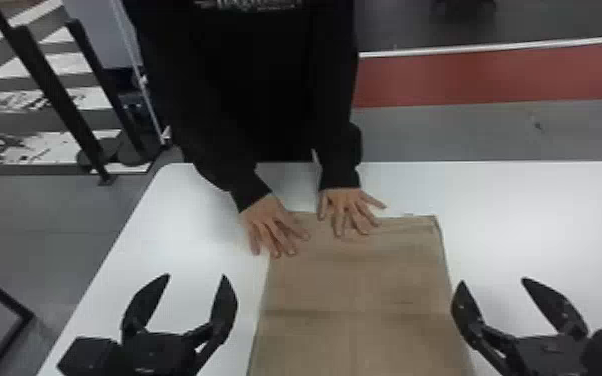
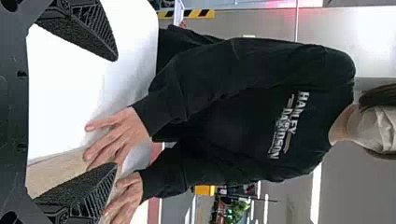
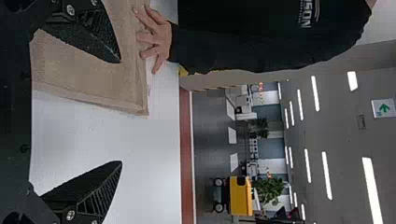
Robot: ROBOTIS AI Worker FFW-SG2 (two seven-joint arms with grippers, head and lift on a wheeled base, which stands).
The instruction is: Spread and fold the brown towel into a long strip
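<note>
White tabletop (image 1: 515, 215) bore the brown towel (image 1: 360, 285), its long axis apparently fore-and-aft — left gripper (image 1: 196, 275) and nearer right gripper (image 1: 492, 281) flanked it, spread wide.

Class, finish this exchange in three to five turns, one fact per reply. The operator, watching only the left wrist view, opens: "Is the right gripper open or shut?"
Observer: The right gripper stands open.

Operator: What lies behind its fingers?

Observer: In the right wrist view, one finger shows against the brown towel, the other against the white table.

Operator: Any mark across the towel?

Observer: Yes, in the head view a dark crease crosses it, nearer the robot than the person's hands.
</note>
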